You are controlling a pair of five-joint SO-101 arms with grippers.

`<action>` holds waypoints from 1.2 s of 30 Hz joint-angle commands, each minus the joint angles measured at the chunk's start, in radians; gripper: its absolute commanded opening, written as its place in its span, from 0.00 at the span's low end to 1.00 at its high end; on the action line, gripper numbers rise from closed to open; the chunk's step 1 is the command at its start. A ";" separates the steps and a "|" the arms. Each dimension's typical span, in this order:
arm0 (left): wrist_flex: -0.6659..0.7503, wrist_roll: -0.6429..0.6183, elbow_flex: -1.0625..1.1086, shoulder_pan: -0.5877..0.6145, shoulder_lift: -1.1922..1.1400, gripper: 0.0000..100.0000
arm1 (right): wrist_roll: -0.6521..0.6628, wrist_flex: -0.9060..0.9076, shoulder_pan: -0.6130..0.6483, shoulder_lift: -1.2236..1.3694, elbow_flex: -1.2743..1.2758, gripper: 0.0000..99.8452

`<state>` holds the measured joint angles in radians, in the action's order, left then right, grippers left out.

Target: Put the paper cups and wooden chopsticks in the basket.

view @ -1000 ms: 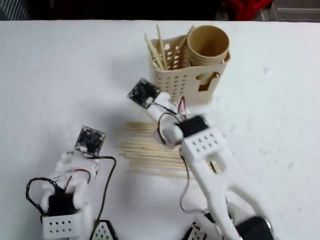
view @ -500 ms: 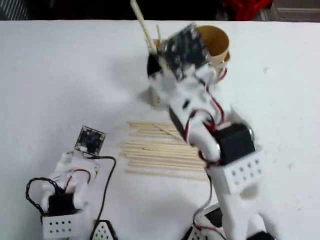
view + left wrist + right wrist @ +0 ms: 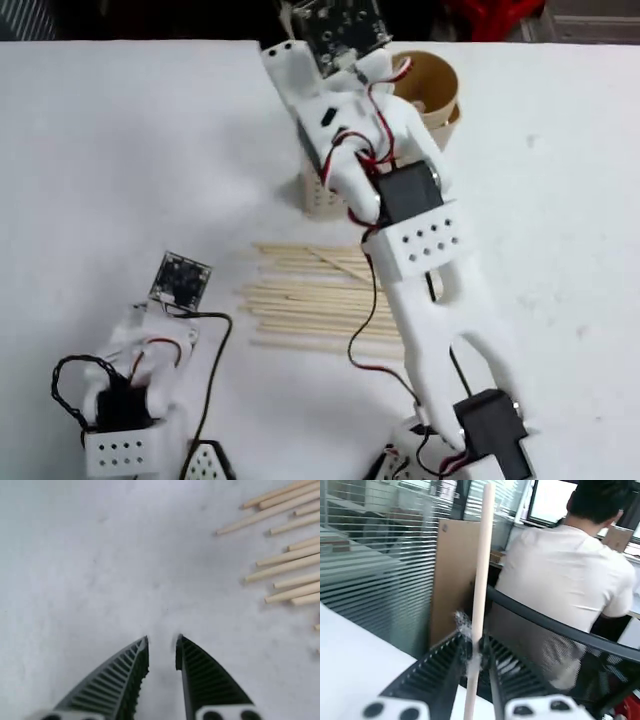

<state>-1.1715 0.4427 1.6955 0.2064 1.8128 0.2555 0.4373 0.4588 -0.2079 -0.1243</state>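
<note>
The right gripper (image 3: 475, 642), fingers pinching one chopstick (image 3: 483, 555) upright, has risen from the pile (image 3: 305, 300) to over the basket (image 3: 318, 198) holding the cups (image 3: 437, 85), a drop looking near; the left gripper (image 3: 161, 645), fingers barely parted, waits well away from the basket.

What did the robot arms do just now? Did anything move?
The right claw lifted one chopstick up from the pile and carried it high, over toward the basket. It holds the chopstick upright. The left claw, the pile, the basket and the cups stayed where they were.
</note>
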 commanded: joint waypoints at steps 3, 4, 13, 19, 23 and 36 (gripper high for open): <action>-0.012 -0.002 -0.003 -0.012 0.008 0.11 | -0.008 -0.031 -0.056 -0.002 -0.051 0.02; -0.012 -0.002 -0.003 -0.012 0.008 0.11 | -0.008 -0.028 -0.061 -0.002 -0.049 0.02; -0.012 -0.002 -0.003 -0.012 0.008 0.11 | -0.011 -0.033 -0.061 -0.001 -0.008 0.02; -0.012 -0.002 -0.003 -0.012 0.008 0.11 | -0.011 -0.027 -0.061 -0.008 0.005 0.12; -0.012 -0.002 -0.003 -0.012 0.008 0.11 | -0.009 0.015 -0.061 -0.010 0.008 0.14; -0.012 -0.002 -0.003 -0.012 0.008 0.11 | -0.006 0.722 -0.050 -0.127 0.005 0.06</action>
<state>-1.1715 0.4427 1.6955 0.2064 1.8128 0.2524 0.9835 0.4081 -0.2463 -0.1120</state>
